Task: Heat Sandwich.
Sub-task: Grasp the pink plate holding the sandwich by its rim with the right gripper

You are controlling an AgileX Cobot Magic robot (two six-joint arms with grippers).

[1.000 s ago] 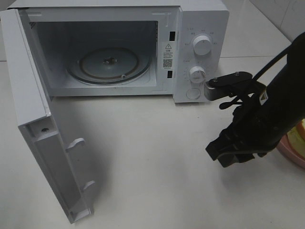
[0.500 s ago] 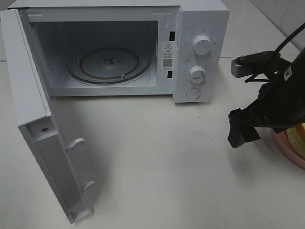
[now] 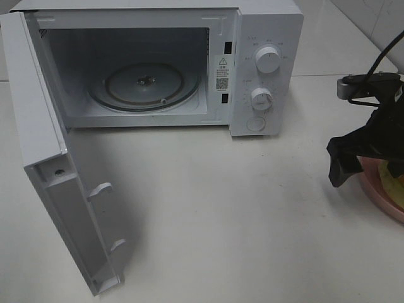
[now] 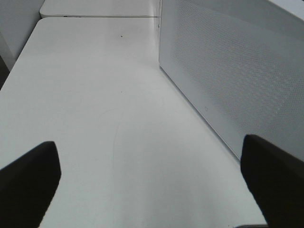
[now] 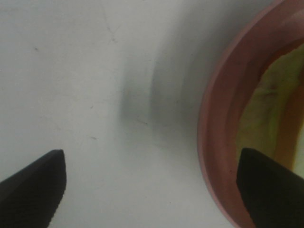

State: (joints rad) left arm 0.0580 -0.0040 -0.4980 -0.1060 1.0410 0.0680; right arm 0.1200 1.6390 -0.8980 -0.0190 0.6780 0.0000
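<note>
My right gripper (image 3: 368, 165) hangs at the right edge of the exterior view, jaws spread wide and holding nothing, just above the near rim of the pink plate (image 3: 377, 197) where the sandwich (image 3: 389, 172) lies. My left gripper (image 4: 152, 183) is also wide apart and empty, beside the microwave's (image 3: 268, 38) outer wall. The microwave fills the upper left, its door (image 3: 44, 158) swung open on the glass turntable (image 3: 145, 85).
</note>
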